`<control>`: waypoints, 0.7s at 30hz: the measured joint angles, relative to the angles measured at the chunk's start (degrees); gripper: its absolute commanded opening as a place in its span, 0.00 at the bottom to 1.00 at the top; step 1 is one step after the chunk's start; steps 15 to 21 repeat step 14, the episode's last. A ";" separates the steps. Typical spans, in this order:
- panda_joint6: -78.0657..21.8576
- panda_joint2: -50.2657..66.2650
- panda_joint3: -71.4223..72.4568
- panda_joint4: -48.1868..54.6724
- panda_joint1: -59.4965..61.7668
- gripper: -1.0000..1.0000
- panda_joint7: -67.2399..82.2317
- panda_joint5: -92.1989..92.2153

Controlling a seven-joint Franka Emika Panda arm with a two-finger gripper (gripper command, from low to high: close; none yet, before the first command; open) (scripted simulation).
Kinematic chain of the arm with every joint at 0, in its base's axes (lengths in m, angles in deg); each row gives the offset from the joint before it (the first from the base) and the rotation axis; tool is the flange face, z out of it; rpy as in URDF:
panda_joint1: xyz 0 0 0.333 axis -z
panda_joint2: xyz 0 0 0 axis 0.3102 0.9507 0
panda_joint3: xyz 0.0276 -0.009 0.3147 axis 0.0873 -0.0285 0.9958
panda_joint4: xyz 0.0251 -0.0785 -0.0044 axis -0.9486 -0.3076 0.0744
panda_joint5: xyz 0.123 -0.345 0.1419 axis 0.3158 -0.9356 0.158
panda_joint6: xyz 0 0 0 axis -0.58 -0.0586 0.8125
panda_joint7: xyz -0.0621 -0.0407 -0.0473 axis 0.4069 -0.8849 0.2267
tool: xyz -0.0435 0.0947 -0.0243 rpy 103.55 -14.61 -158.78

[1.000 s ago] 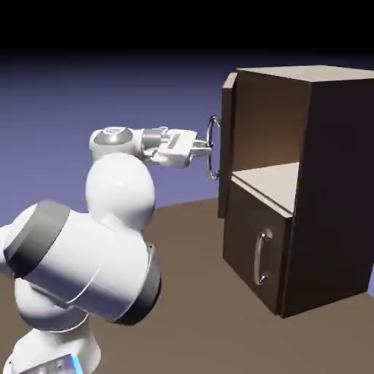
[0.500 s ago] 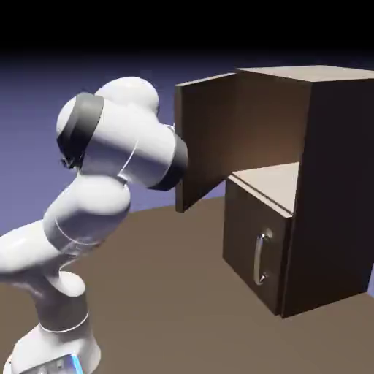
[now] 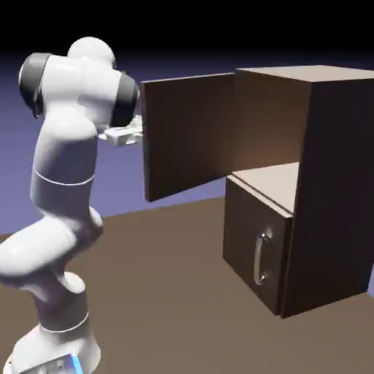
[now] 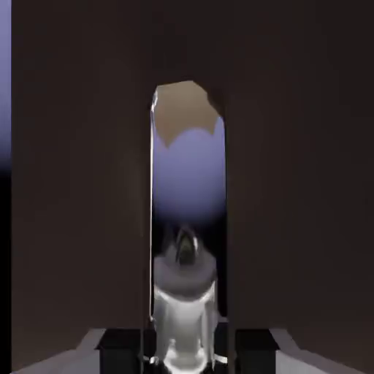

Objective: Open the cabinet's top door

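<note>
In the exterior view, the cabinet (image 3: pixel 307 182) stands on the brown counter (image 3: pixel 175 292) at the picture's right, and the top door (image 3: pixel 188 135) is swung wide, its inner face toward the camera and its free edge far to the left of the open upper compartment. The lower door (image 3: pixel 256 248), with its small silver handle (image 3: pixel 259 257), is shut. The arm rises at the left, and its end effector (image 3: pixel 130 136) reaches in behind the door's free edge, where the panel hides the fingertips.

In the hand view, dark wood fills the picture, and the long handle (image 4: pixel 186 219) runs up the middle as a mirrored bar. Its lower part sits between the fingertips at the bottom edge, so the end effector is clamped narrowly on the handle.

I judge the pulling step nearly finished. The next move calls for little more than a last bit of swing along the hinge's arc, then releasing the handle and backing away without knocking the door.
</note>
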 measured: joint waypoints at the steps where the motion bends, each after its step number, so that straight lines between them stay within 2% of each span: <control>1: 0.69 -2.08 -0.85 1.19 -0.19 0.00 0.35 1.23; 14: 7.42 -29.07 -3.67 16.33 7.65 0.00 9.98 15.85; 21: 7.42 -29.07 -3.67 16.33 7.65 0.00 9.98 15.85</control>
